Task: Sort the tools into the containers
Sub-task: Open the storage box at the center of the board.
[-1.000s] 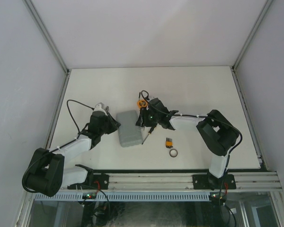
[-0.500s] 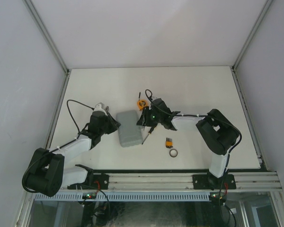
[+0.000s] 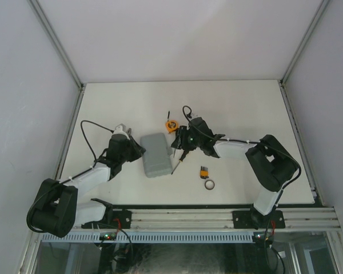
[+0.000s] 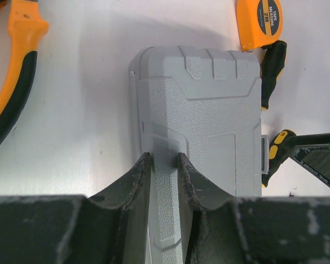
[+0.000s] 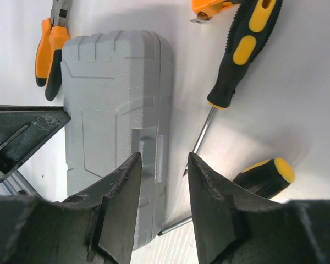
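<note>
The grey case (image 3: pixel 156 157) lies shut at mid-table. My left gripper (image 4: pixel 164 157) sits over its lid (image 4: pixel 209 115), jaws a narrow gap apart, with only the lid's surface between them. My right gripper (image 5: pixel 164 155) is open and straddles the case's latch edge (image 5: pixel 154 151), one finger over the lid and the other over the table. Orange-handled pliers (image 4: pixel 14 82) lie left of the case. The tape measure (image 3: pixel 170 125) is beyond it. Two screwdrivers (image 5: pixel 242 49) (image 5: pixel 267 176) lie by its right side. The bit set (image 3: pixel 203 170) and the ring (image 3: pixel 210 184) rest nearer the front.
White walls with metal corner posts enclose the table (image 3: pixel 246 108) on three sides. The arms' mounting rail (image 3: pixel 183 220) runs along the near edge. A black cable (image 3: pixel 86 134) loops out left of my left arm.
My right arm has drawn back a little to the right, uncovering the tape measure, and its jaws have narrowed slightly. The left arm and the case have not moved.
</note>
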{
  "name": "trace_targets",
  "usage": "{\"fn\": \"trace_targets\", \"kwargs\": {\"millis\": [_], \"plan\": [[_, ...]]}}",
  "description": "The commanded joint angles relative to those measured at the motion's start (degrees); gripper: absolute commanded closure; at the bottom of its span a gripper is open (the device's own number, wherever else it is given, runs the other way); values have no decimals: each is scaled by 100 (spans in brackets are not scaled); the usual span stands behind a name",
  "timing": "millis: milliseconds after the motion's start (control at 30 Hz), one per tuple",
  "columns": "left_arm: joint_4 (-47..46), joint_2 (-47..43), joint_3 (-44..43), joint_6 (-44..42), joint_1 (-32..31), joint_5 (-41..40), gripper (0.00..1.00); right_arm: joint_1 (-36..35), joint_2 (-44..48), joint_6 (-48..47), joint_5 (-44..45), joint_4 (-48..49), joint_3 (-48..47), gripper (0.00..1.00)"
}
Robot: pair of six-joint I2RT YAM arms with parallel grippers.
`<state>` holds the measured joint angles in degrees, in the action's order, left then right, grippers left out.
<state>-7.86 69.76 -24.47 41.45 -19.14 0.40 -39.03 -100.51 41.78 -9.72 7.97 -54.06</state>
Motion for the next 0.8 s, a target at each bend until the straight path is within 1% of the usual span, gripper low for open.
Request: {"fn": "trace_targets", "kwargs": {"millis": [0, 333, 633, 767], "plan": [[973, 188, 127, -269, 48, -152, 73, 58, 18, -33, -50, 72, 10, 61], [966, 206, 118, -269, 43, -146, 73, 34, -303, -43, -583, 275, -142, 64], [966, 207, 118, -269, 43, -135, 73, -9, -557, -25, -657, 252, -310, 66], [974, 215, 118, -269, 42, -135, 73, 0, -650, -31, -624, 223, -371, 70]]}}
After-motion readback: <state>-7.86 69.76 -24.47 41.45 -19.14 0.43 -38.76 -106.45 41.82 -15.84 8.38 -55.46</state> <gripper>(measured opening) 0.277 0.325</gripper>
